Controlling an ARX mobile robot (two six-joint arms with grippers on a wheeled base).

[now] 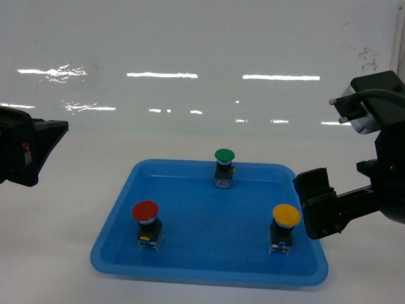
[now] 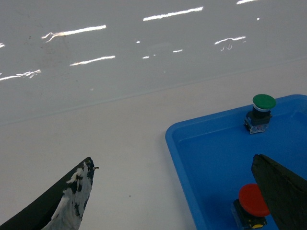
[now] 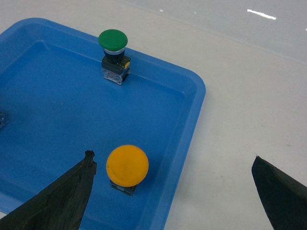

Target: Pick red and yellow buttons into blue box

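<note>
The red button point(image 1: 145, 212) stands upright at the front left of a shallow blue tray point(image 1: 209, 272), and the yellow button point(image 1: 286, 216) at the front right. My left gripper point(image 1: 50, 136) hovers open over the table left of the tray; in its wrist view the left gripper point(image 2: 171, 160) spans the tray's left rim, with the red button point(image 2: 253, 200) beside its right finger. My right gripper point(image 1: 310, 202) is open at the tray's right edge. From its wrist camera the right gripper point(image 3: 171, 157) has the yellow button point(image 3: 127, 165) just inside its left finger.
A green button point(image 1: 224, 156) stands at the back middle of the tray, also seen as the green button point(image 2: 264, 102) and the green button point(image 3: 113, 40). White table surrounds the tray's rim point(image 3: 196, 96), with a glossy white wall behind.
</note>
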